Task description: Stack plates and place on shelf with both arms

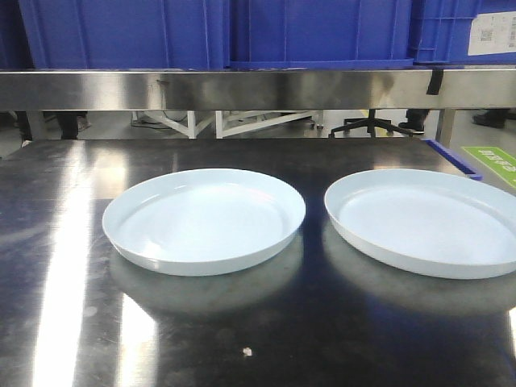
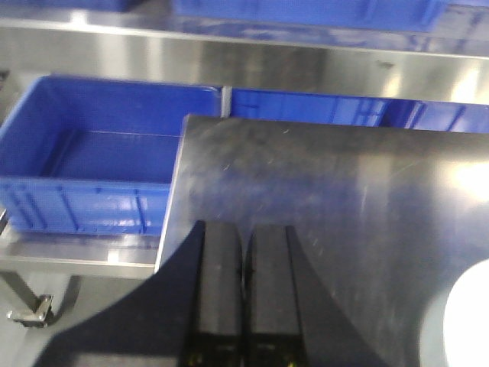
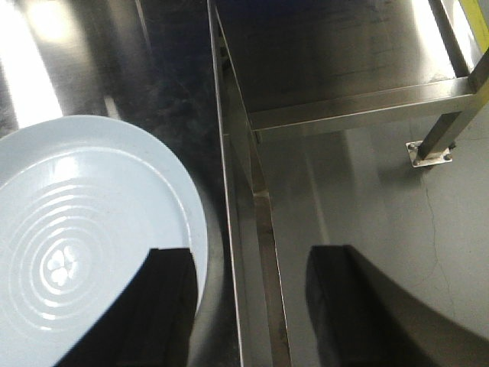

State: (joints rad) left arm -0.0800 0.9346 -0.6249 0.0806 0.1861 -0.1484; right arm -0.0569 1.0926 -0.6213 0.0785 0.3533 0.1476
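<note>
Glossy smooth plates [image 1: 205,222], dark reflective steel tabletop [image 1: 242,339], brushed steel shelf [image 1: 242,87], blue plastic crates [image 1: 129,32]

We identify the setting as an industrial or warehouse-type work area, not a home. Supporting evidence: a dark reflective steel tabletop [image 1: 242,339]; a brushed stainless-steel shelf [image 1: 242,89] loaded with blue plastic crates [image 1: 129,32]; a grey hard floor [image 3: 359,199] with a bolted frame foot [image 3: 430,153]. Behind the shelf, dimly seen, is what appears to be a swivel-chair base [image 1: 367,125].
</note>
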